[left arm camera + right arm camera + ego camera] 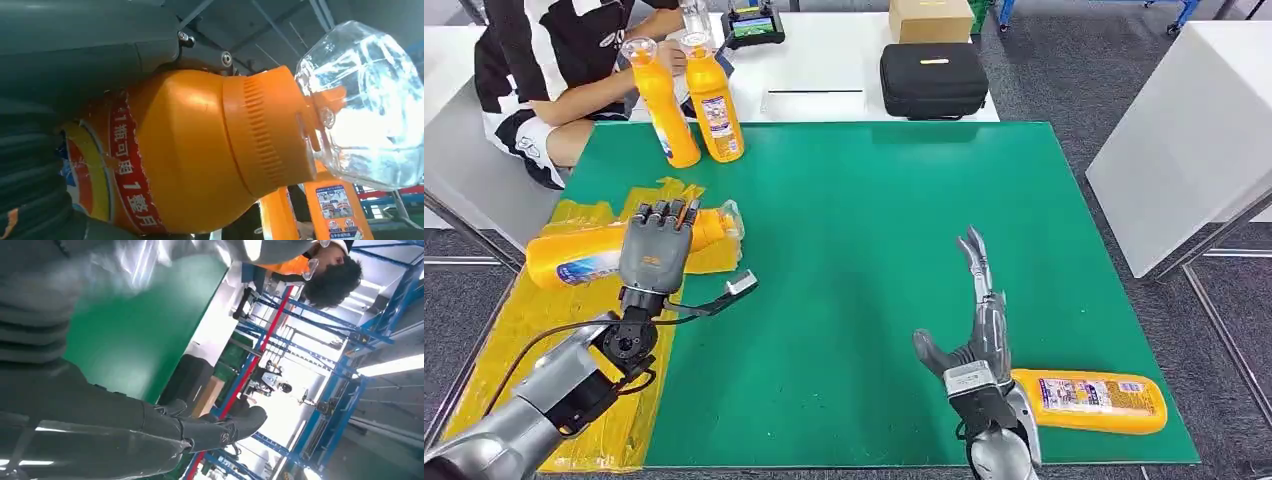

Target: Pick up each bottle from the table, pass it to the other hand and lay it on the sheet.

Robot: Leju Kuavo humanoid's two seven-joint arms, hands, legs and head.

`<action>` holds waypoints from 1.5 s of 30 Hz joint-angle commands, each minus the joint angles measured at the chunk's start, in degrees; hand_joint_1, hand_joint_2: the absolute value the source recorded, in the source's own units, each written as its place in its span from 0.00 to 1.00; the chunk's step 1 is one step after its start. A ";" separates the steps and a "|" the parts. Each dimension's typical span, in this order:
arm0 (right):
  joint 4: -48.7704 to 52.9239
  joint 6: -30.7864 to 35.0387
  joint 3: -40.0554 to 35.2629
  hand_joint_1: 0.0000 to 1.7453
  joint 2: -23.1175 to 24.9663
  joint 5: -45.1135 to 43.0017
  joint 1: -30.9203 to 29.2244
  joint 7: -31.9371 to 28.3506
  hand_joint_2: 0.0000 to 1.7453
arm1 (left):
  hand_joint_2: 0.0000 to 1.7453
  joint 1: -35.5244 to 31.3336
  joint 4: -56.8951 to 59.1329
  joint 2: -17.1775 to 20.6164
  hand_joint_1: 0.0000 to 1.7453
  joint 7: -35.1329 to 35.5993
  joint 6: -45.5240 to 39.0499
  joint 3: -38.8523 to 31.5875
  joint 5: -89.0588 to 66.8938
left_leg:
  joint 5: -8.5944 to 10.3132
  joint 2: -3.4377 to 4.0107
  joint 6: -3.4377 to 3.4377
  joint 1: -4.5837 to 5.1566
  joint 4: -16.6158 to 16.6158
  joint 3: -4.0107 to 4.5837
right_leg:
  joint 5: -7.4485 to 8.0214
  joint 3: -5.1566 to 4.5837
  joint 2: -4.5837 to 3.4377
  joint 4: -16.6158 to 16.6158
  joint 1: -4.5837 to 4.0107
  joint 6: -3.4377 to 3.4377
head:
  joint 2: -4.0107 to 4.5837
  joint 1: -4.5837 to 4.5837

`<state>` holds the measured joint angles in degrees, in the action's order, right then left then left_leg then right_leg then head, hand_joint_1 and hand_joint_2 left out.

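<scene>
An orange bottle [574,262] with a clear cap [730,220] is held in the air above the yellow sheet [534,330] at the left. My left hand [656,250] lies near its capped end and grips it, fingers reaching over the far side. The left wrist view has the same bottle [200,150] tight against the hand, with its cap [365,105] sticking out. My right hand [979,320] hovers open over the green mat [854,230], fingers straight and pointing away. Just right of that wrist, a second orange bottle [1089,400] lies at the mat's near edge.
A seated person [564,60] at the back left sits behind two upright orange bottles [664,105] [716,100] on the mat's far corner. Behind the mat stand a black case [934,78] and a cardboard box [929,18]. A white table [1184,130] is at the right.
</scene>
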<state>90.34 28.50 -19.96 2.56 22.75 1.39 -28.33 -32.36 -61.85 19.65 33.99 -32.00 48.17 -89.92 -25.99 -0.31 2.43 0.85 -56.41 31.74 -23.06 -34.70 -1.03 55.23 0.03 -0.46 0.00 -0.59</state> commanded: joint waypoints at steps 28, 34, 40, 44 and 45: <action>-1.36 -3.15 5.28 0.00 3.72 3.96 -2.07 3.05 1.00 | 1.00 -3.78 31.36 -16.80 0.36 -42.21 16.49 -36.36 6.56 | -0.13 -0.06 -0.23 -0.10 -0.01 -0.28 | -0.14 0.34 0.19 -0.03 -0.09 -0.02 | 0.00 0.00; -1.40 -3.29 5.23 0.00 3.54 4.19 -2.18 3.20 1.00 | 1.00 -3.35 31.80 -16.91 0.00 -42.76 15.56 -36.33 6.50 | -0.14 -0.05 -0.21 -0.09 -0.01 -0.29 | -0.14 0.35 0.17 -0.04 -0.08 -0.04 | 0.00 -0.02; -2.42 -3.44 4.96 0.00 3.35 4.38 -2.65 3.29 1.00 | 1.00 -3.03 31.42 -17.42 0.00 -37.02 10.20 -36.13 3.74 | -0.17 -0.04 -0.25 -0.10 -0.01 -0.37 | -0.16 0.43 0.18 -0.05 -0.08 -0.05 | 0.00 0.00; -2.84 -3.00 4.38 0.00 3.19 4.63 -3.33 3.36 1.00 | 0.00 -3.67 30.64 -15.47 0.00 -23.23 5.95 -29.85 -0.08 | -0.07 -0.02 -0.15 -0.06 0.01 -0.12 | -0.05 0.17 0.12 -0.04 -0.04 -0.02 | 0.00 0.00; -2.63 -2.76 4.30 0.00 3.01 4.80 -3.19 3.55 1.00 | 0.00 -2.72 28.29 -15.59 0.00 -22.36 3.28 -30.86 -0.08 | -0.11 -0.01 -0.20 -0.07 -0.01 -0.21 | -0.10 0.25 0.13 -0.02 -0.05 -0.02 | 0.00 -0.02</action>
<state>91.23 25.20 -15.78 5.84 27.30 0.74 -25.20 -33.18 -34.21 3.37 2.27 -22.82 13.27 -88.57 -25.99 -0.32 2.43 0.86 -56.41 31.79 -23.06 -34.72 -0.99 55.23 0.05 -0.47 0.00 -0.61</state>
